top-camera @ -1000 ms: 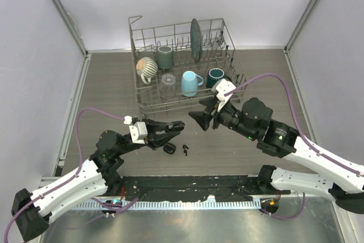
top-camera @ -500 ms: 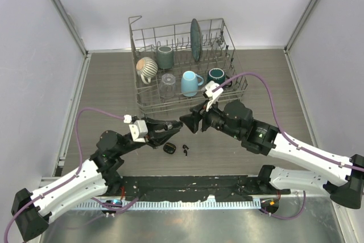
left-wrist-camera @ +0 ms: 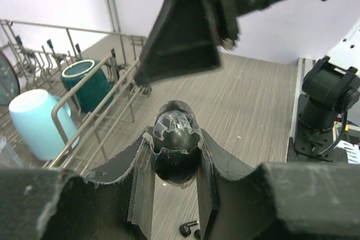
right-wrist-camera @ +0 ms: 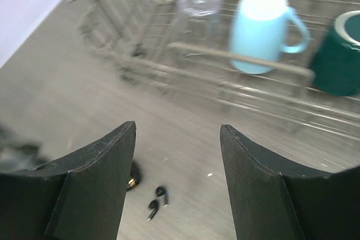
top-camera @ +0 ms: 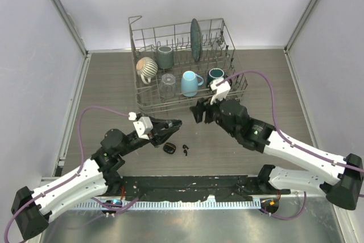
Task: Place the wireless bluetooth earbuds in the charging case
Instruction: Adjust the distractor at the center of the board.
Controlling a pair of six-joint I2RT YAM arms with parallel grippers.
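Top external view showed me the wireless bluetooth earbuds [top-camera: 185, 151] lying on the wooden table [top-camera: 114, 83] between the two arms, just beside the charging case [top-camera: 169, 148] that also lay on the table. From the left wrist camera I saw the left gripper [left-wrist-camera: 175, 136] closed tightly on a black rounded thing [left-wrist-camera: 175, 155]. This glossy thing sat between the two fingers and was held above the table. The right gripper [top-camera: 196, 113] hovered near it, close to the front of the dish rack [top-camera: 170, 105]. In the right wrist view its fingers stood well apart with nothing between them. Below them I could see the earbuds and a part of the charging case on the table. I could not tell whether the charging case was open. A light blue mug [top-camera: 190, 83] stood in the rack behind.
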